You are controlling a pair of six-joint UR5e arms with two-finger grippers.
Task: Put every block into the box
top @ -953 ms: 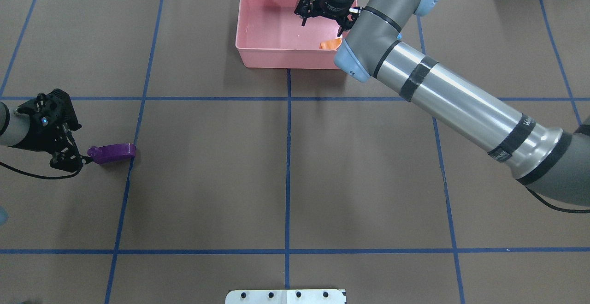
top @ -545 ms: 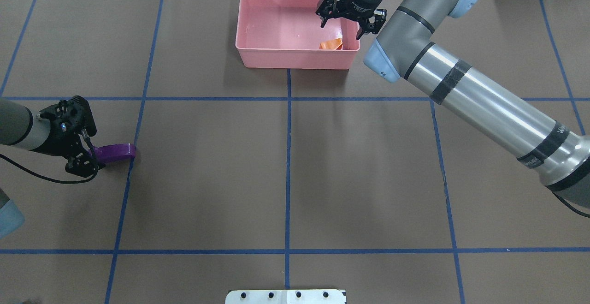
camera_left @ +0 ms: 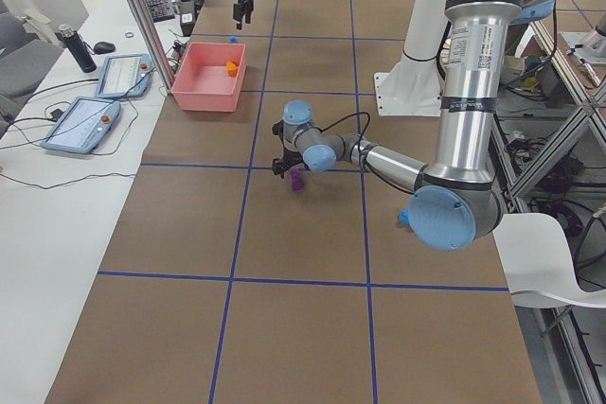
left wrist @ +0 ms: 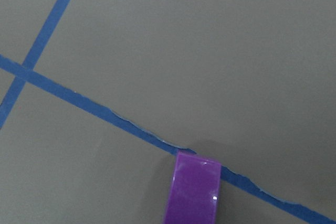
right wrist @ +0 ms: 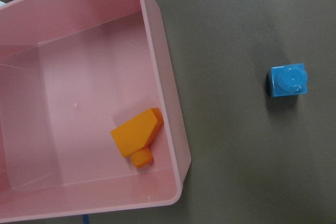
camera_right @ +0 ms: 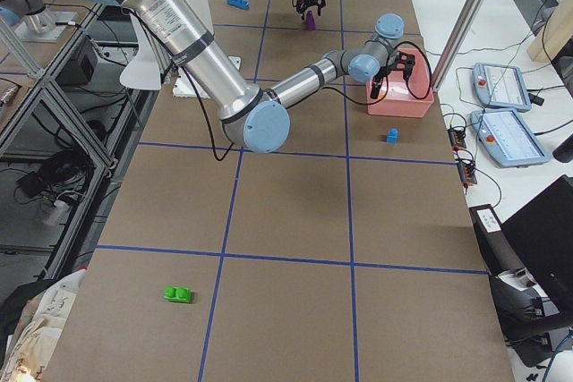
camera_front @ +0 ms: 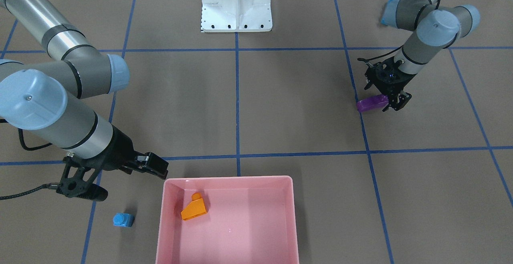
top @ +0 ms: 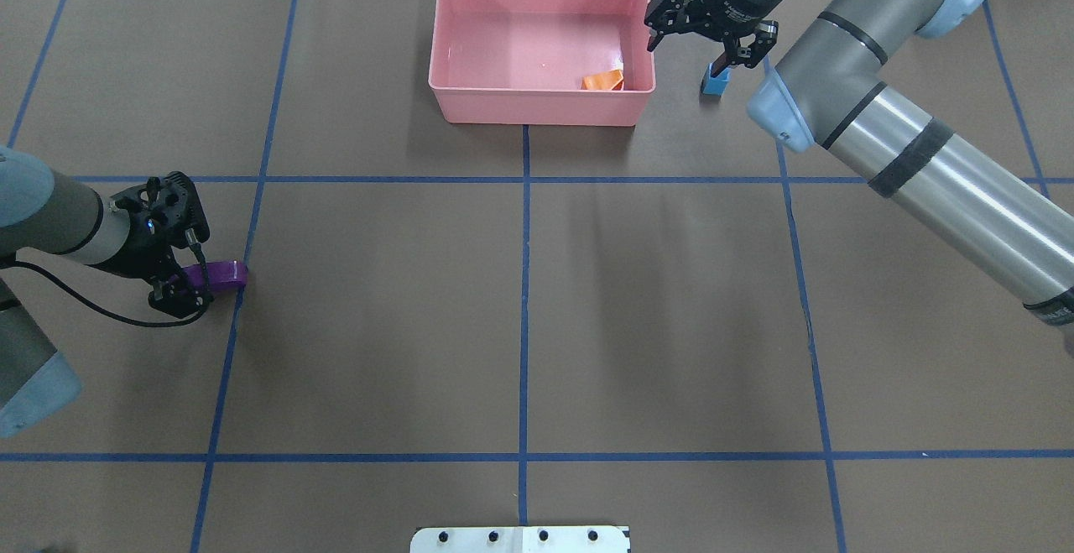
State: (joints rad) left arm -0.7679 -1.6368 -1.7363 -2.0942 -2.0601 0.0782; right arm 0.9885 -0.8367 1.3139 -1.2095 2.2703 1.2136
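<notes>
Two pickups are in hand, so treat them separately. Your right gripper (top: 705, 41) hangs wide open and empty over the table just outside the right wall of the box (top: 537, 108), with the small blue cube (top: 714, 81) on the table near it. Shift over until the cube sits centred between the fingers, square the jaws to its flat sides, and only then go down; it is small and light, so an off-centre close would likely nudge it away. Your left gripper (top: 180, 276) is at one end of the purple sloped piece (top: 220, 276), which lies on a blue tape line; the fingers have not clamped it yet. An end grip may let the piece swing, so take it deep and lift straight up. As for the box, it holds one block only, the orange wedge (top: 602, 80), in its near right corner. The green brick (camera_right: 179, 293) and long blue bar (camera_right: 237, 2) lie well apart from it.
</notes>
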